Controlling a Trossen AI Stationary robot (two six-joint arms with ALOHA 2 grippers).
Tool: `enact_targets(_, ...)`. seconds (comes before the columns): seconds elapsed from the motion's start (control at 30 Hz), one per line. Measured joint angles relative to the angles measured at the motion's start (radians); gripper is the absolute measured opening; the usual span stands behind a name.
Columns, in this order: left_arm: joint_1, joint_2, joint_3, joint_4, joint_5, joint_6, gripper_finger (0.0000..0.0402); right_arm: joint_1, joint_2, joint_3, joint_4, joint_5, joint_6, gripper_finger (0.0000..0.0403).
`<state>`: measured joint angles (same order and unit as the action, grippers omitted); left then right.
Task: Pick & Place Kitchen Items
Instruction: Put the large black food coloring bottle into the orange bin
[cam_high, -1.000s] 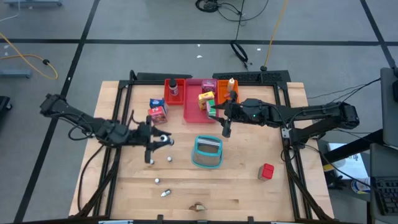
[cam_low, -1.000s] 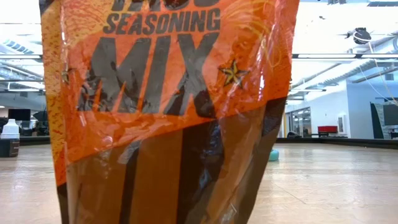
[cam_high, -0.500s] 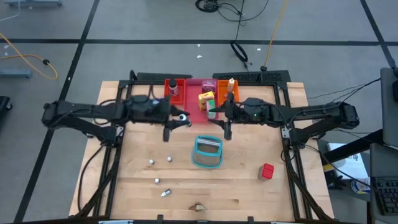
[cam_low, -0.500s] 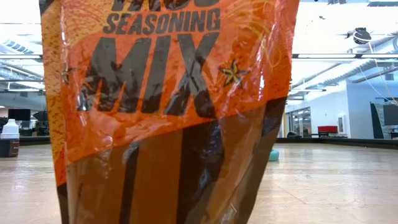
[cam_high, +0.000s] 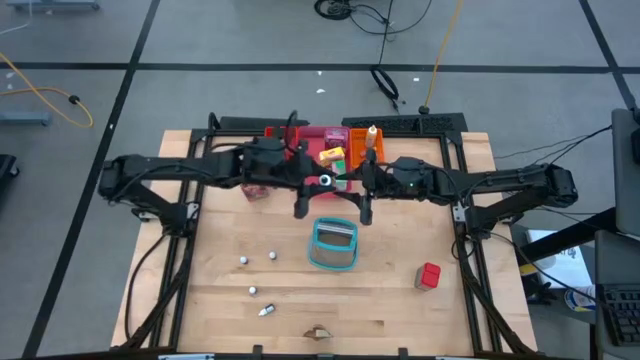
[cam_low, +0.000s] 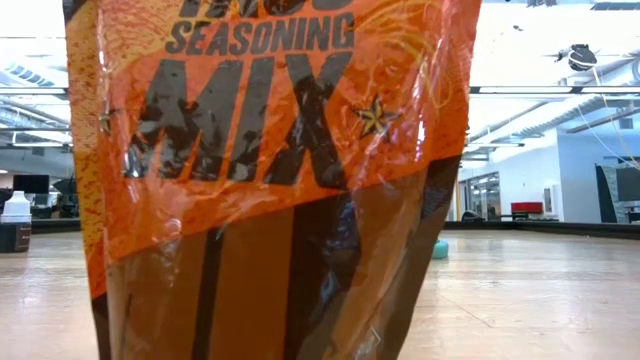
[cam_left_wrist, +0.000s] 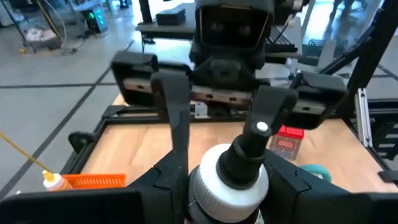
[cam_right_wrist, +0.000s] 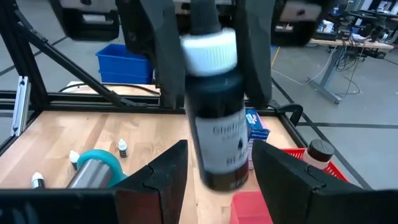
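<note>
- Left gripper (cam_high: 318, 186) is clamped on a small dark bottle (cam_left_wrist: 231, 173) with a white collar and cap. It is held above the middle of the table (cam_high: 390, 300), at the near edge of the pink tray (cam_high: 308, 170).
- Right gripper (cam_high: 352, 186) faces it from the other side, just beside it. Its fingers (cam_right_wrist: 163, 171) stand apart with nothing between them.
- Key relation: in the right wrist view the bottle (cam_right_wrist: 214, 118) hangs just ahead of that arm's open fingers, long axis roughly square to the reach and slightly tilted. Judgement: this reads as a handover; the right arm is nearer and need only advance and close.
- Alternative judgement: the left arm may simply be carrying it to a tray.
- Teal basket (cam_high: 333, 245) lies on the table near both grippers. Red cube (cam_high: 430, 276) sits well apart on the right; tiny bottles (cam_high: 257, 258) lie on the left.
- Hidden: low view is filled by an orange seasoning packet (cam_low: 270, 170), so no arm is visible there.
- Arms cover much of the trays; their contents are hard to make out.
- Bottle label is unreadable.
</note>
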<state>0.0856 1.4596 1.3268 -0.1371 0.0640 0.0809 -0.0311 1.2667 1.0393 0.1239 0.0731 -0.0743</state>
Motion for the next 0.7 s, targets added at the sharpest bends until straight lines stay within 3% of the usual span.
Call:
enact_targets(0.53,0.0,0.046,0.037,0.019,0.029,0.011,0.0141,0.0,0.066,0.0,0.125,-0.044,-0.08,0.0171)
enact_targets(0.7,0.0,0.047,0.036,0.02,0.044,0.011,0.0143,-0.001,0.076,0.0,0.137,-0.047,-0.086,0.0146)
